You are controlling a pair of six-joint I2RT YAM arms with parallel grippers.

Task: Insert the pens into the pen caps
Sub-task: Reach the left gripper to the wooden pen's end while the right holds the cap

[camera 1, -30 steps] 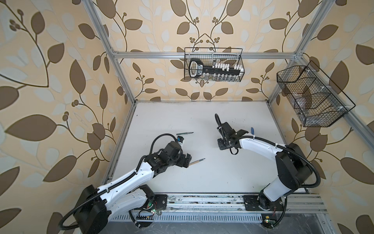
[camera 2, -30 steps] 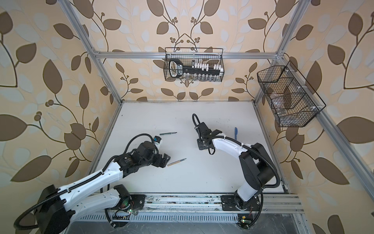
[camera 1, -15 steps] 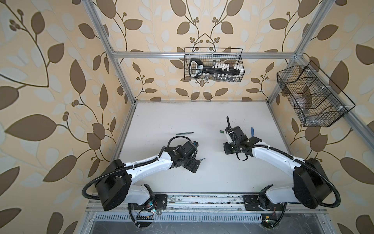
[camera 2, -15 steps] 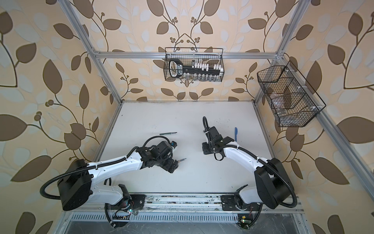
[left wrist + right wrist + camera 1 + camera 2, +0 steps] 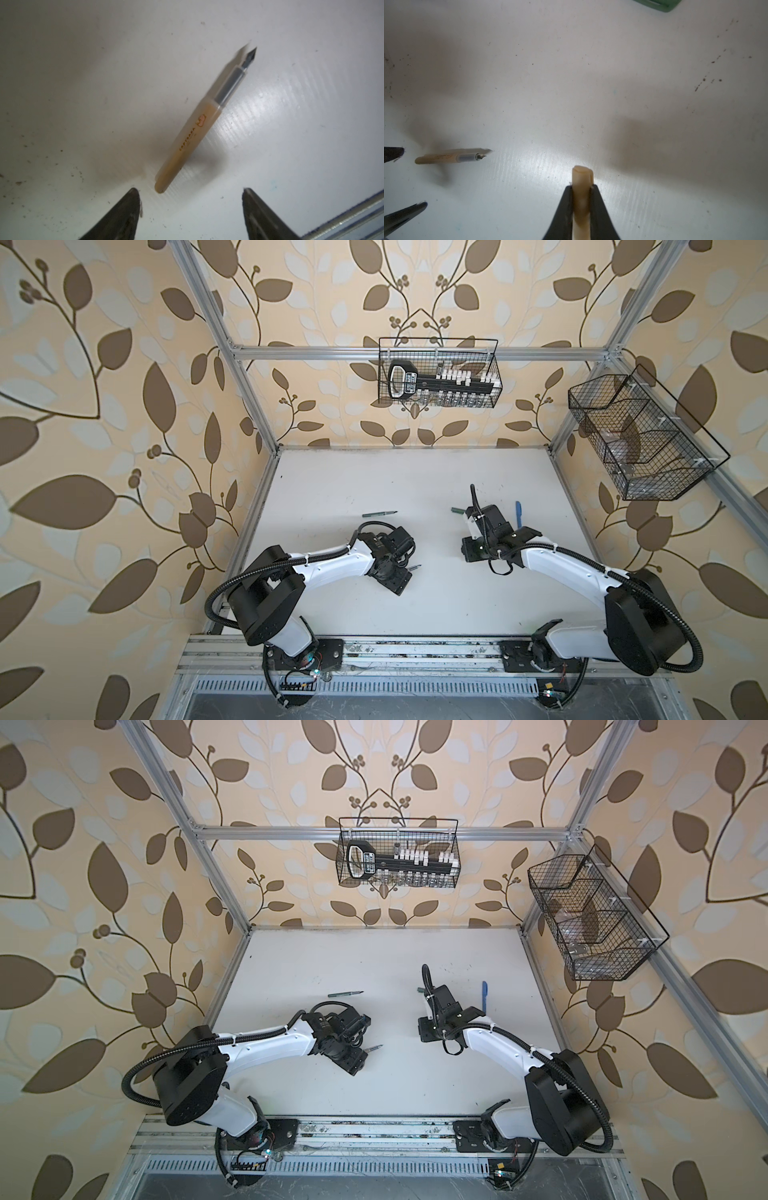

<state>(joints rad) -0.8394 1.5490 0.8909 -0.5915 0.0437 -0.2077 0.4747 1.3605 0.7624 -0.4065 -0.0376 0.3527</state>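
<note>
Left pincer [image 5: 190,190]: released, fingers [image 5: 116,218] spread low over table [image 5: 83,83]; blunt end of tan pen [image 5: 187,143] lies between tips, nearer one finger, gap visible both sides. Pen flat on table, dark nib pointing away from pincer

Right pincer [image 5: 581,188]: clenched on tan cap [image 5: 582,174], cap end poking past tips

Further out, in top view: green pen [image 5: 379,513] on table beyond left pincer; green cap [image 5: 457,510] and blue pen [image 5: 518,512] on table behind right pincer, well apart
</note>
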